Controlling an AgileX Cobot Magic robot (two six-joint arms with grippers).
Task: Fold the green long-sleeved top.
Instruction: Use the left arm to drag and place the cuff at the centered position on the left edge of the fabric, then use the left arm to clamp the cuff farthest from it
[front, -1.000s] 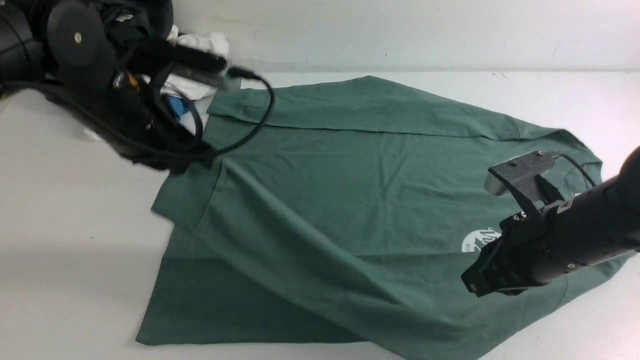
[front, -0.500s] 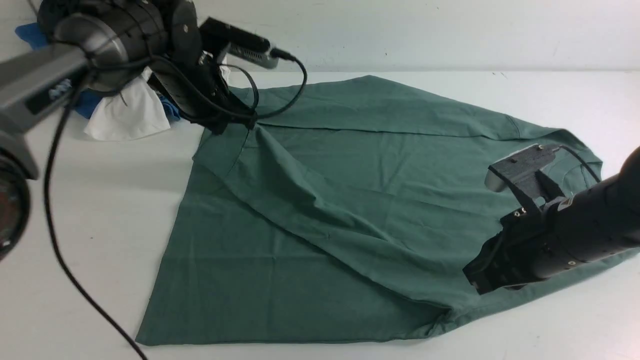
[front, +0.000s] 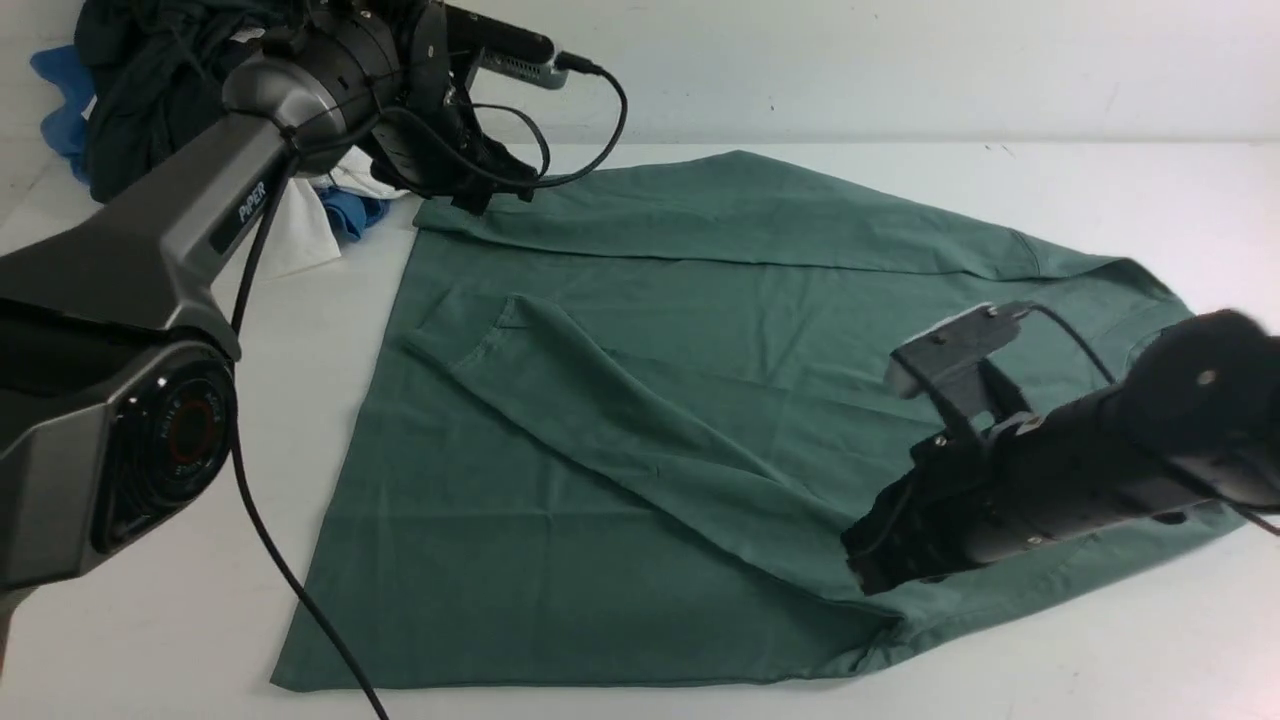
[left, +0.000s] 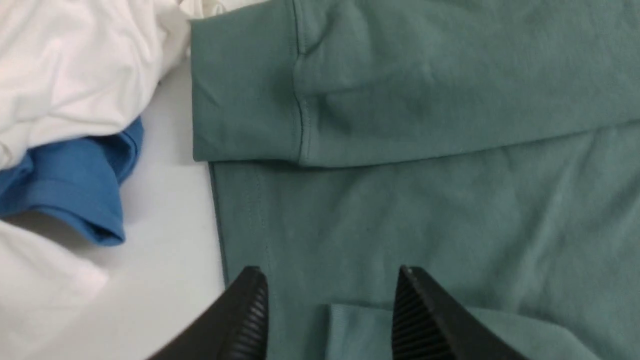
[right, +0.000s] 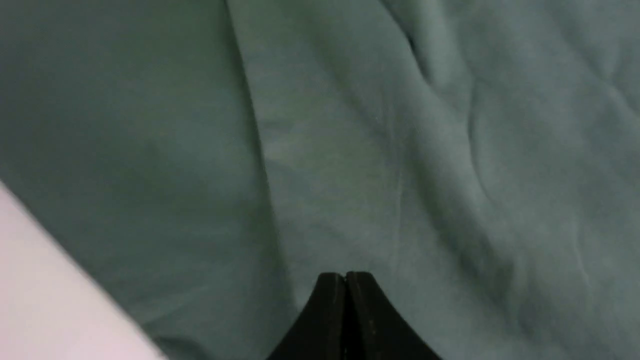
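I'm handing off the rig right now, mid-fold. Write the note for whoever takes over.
Left gripper: jaws open, empty, above the green top near its far-left corner.
Right gripper: jaws shut, nothing visible in them, over the top's near-right part.
Done: far sleeve and near sleeve both lie across the body.
To do: fold the body itself.

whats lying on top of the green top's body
Both its sleeves: the far sleeve lies along the back edge, the near sleeve slants across the green long-sleeved top. The right arm hides the chest area.
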